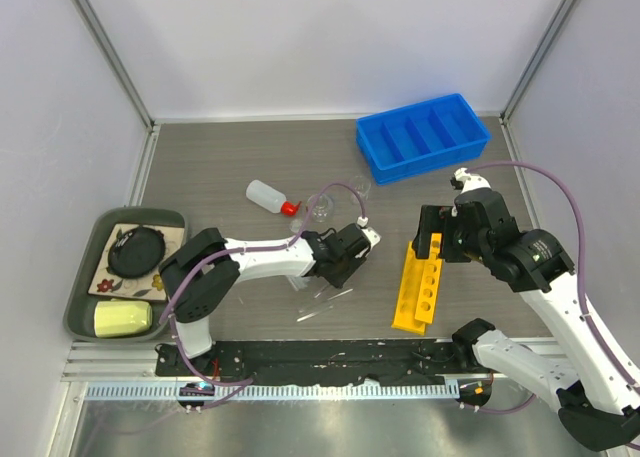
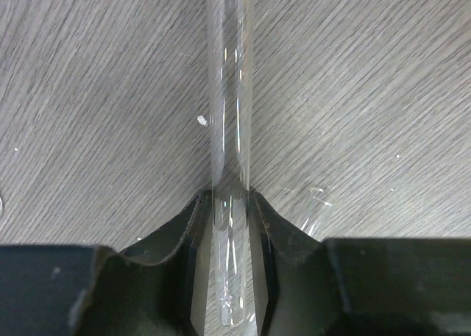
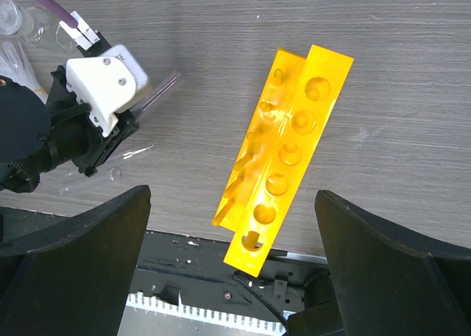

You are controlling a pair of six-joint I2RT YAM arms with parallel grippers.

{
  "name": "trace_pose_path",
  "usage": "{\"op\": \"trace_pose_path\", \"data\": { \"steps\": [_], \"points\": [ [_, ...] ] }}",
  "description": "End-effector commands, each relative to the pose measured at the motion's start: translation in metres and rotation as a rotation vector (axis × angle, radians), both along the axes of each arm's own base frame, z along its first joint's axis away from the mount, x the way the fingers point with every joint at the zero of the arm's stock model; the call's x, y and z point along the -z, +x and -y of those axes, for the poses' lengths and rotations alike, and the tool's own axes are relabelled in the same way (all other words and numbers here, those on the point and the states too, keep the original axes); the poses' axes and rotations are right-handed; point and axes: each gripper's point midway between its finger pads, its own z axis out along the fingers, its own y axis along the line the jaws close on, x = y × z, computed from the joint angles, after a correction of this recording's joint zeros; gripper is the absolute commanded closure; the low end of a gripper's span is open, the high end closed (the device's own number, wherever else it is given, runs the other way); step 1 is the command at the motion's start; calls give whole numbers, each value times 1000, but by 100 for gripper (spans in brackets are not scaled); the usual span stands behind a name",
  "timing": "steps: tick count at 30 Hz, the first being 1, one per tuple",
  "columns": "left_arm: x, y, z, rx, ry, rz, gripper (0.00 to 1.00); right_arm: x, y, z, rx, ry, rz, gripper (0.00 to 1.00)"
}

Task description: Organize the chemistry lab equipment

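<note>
one clear tube [image 2: 229, 93] is sitting between the fingers of the left tool [image 2: 227, 196]. in the left wrist view both fingers are pressing on its sides near its closed, rounded end, so the tool is gripping it. the tube's long axis is running straight out ahead of the tool, in line with the fingers. it is lying low along the surface [image 2: 383, 93]; cannot tell whether it is resting there or just clear.

yellow rack [image 1: 420, 287] is lying to the right of the left tool, near but apart, between the two arms. its long axis is running roughly away from the arm bases, and its row of holes is showing to the overhead camera. in the right wrist view the tube's free end is pointing over toward the rack side.

right tool [image 3: 234, 195] is hanging directly over the rack, jaws standing wide apart, holding nothing.

loose tubes [image 1: 325, 302] are lying on the surface just beside the left tool, on its near side. blue bin [image 1: 425, 137] is sitting well apart at the far right.

judgement: the right arm is nearer the rack, but the left is carrying the tube. the tube is lying flat while the holes are facing up, so the coming move is depending on tipping it upright, rounded end down, over a hole.
</note>
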Motion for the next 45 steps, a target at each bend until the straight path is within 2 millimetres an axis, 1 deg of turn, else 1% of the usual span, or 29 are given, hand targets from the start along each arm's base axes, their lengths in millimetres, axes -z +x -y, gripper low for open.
{"op": "trace_pose_path", "data": {
  "steps": [1, 4, 7, 8, 10, 11, 13, 14, 16, 17, 18, 20, 21, 22, 23, 24, 25, 26, 27, 28, 30, 31, 32, 33, 34, 35, 38, 43, 45],
  "points": [
    [19, -4, -12, -4, 45, -17, 73, -6, 2, -4, -4, 32, 29, 0],
    [14, 1, -9, -4, 45, 2, 79, -7, 3, -3, 0, 26, 32, 1],
    [-4, 12, -3, 4, 41, 49, 83, -10, 5, -2, 6, 21, 40, 0],
    [-18, 19, 5, 6, 19, 73, 84, -11, 5, -2, 9, 21, 42, 0],
    [-34, 25, 7, 22, 25, 97, 86, -15, 7, 0, 19, 19, 56, 0],
    [-58, 33, 17, 20, -17, 130, 87, -16, 7, 1, 21, 16, 57, 0],
    [-81, 38, 20, 36, -38, 149, 89, -21, 6, 3, 25, 15, 68, 0],
    [-102, 43, 26, 38, -83, 162, 90, -23, 7, 5, 33, 11, 76, 0],
    [-129, 41, 28, 60, -133, 162, 91, -28, 5, 7, 30, 10, 89, 1],
    [-146, 41, 34, 79, -184, 152, 91, -29, 3, 4, 8, 13, 85, 1],
    [-160, 36, 33, 94, -217, 141, 91, -31, 1, 2, -11, 24, 83, 1],
    [-178, 27, 37, 128, -291, 97, 92, -41, -9, -13, -97, 92, 81, 0],
    [-186, 14, 42, 176, -351, 39, 93, -45, -13, -19, -132, 123, 83, 0],
    [-200, 5, 42, 200, -406, 23, 93, -54, -17, -25, -164, 156, 99, 0],
    [-203, -2, 41, 209, -439, -5, 93, -61, -24, -30, -199, 196, 110, 0],
    [-212, -12, 46, 248, -501, -36, 95, -66, -33, -38, -253, 239, 103, 1],
    [-227, -20, 43, 269, -550, -34, 95, -71, -39, -39, -271, 258, 106, 1],
    [-225, -26, 41, 265, -573, -66, 95, -75, -46, -41, -294, 277, 109, 1],
    [-234, -30, 44, 282, -620, -71, 95, -79, -53, -44, -325, 303, 107, 1],
    [-243, -46, 41, 326, -669, -102, 95, -80, -58, -46, -345, 317, 104, 2],
    [-258, -56, 43, 352, -747, -124, 95, -82, -65, -50, -377, 348, 97, 4],
    [-258, -67, 42, 386, -773, -168, 95, -83, -66, -52, -386, 359, 100, 4],
    [-269, -73, 41, 411, -815, -159, 95, -84, -68, -54, -398, 371, 97, 4],
    [-274, -77, 40, 416, -836, -172, 95, -85, -69, -57, -409, 387, 95, 5],
    [-271, -84, 38, 435, -847, -201, 95, -91, -70, -64, -435, 425, 103, 5],
    [-279, -87, 37, 451, -875, -187, 94, -94, -71, -68, -453, 446, 104, 5],
    [-278, -97, 33, 473, -897, -227, 95, -98, -66, -80, -485, 481, 101, 8],
    [-279, -104, 30, 497, -930, -252, 97, -97, -51, -90, -492, 483, 94, 13],
    [-280, -106, 29, 514, -944, -260, 97, -99, -47, -94, -504, 489, 102, 18]
  ]
}}
